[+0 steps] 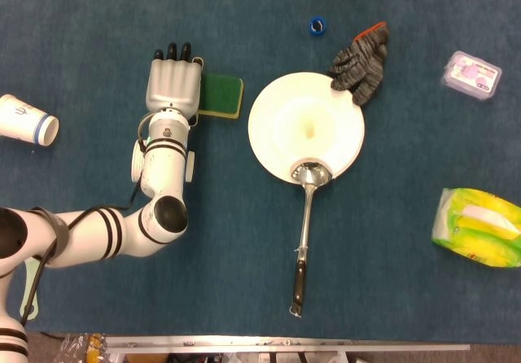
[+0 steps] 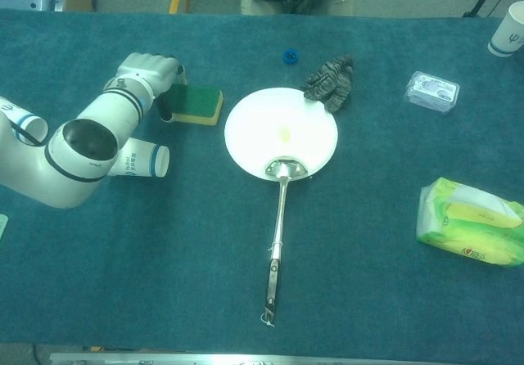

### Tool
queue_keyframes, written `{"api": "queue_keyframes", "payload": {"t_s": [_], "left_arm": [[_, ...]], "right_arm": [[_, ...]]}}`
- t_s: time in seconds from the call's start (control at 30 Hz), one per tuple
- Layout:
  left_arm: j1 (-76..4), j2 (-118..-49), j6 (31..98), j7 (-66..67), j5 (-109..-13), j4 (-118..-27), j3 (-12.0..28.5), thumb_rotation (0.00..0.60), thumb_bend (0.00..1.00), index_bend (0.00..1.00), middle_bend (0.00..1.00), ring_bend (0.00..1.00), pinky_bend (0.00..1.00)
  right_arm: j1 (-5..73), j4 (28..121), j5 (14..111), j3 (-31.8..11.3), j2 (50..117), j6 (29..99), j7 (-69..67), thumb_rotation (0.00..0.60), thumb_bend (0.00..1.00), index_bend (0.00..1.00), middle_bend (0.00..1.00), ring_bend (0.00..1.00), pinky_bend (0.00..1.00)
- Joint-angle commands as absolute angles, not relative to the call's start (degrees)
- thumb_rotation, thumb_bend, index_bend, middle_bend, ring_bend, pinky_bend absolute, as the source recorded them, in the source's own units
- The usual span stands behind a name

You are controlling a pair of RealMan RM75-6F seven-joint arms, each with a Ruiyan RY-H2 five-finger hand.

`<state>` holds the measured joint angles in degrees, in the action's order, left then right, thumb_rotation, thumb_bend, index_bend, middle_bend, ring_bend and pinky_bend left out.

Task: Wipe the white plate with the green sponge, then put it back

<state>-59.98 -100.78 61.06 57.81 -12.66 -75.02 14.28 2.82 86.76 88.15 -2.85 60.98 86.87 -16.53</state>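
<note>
The green sponge (image 1: 222,94) with a yellow underside lies flat on the blue cloth, left of the white plate (image 1: 281,127). My left hand (image 1: 172,82) is down at the sponge's left end with its fingers stretched out, covering that part. In the chest view the left hand (image 2: 152,72) reaches down at the left edge of the sponge (image 2: 197,103), holding nothing. The plate (image 2: 254,128) has a small yellowish smear at its middle. A metal ladle (image 1: 305,216) rests its bowl on the plate's near rim. My right hand is out of both views.
A grey glove (image 1: 362,58) overlaps the plate's far right rim. A paper cup (image 2: 139,160) lies on its side under my left forearm. A blue cap (image 1: 317,26), a plastic box (image 1: 470,76) and a tissue pack (image 1: 480,226) lie to the right.
</note>
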Motion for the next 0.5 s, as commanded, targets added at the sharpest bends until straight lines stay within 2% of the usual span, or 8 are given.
{"api": "queue_keyframes", "payload": {"t_s": [0.03,0.27,0.5], "left_arm": [[-60.0,-101.0,60.9,57.7,-12.6,-74.6,14.5,0.599,0.25,0.24,0.07,0.0,0.1],[-59.5,-100.7,61.1,56.7,-14.2,-75.0,14.7,0.6,0.25,0.37,0.17,0.02,0.1],[-59.0,-97.4,62.8,57.2,-16.8,-81.2,13.8,0.6,0.25,0.39,0.22,0.03,0.17]], "right_arm": [[2.8,86.8,88.2,-2.9,60.9,86.9,-16.5,0.6,0.32,0.17,0.24,0.12,0.26],[2.8,86.8,88.3,-2.9,61.0,87.1,-16.6,0.6,0.32,0.17,0.24,0.12,0.26],[2.9,86.7,88.6,-2.9,61.2,86.9,-16.7,0.6,0.32,0.17,0.24,0.12,0.26]]}}
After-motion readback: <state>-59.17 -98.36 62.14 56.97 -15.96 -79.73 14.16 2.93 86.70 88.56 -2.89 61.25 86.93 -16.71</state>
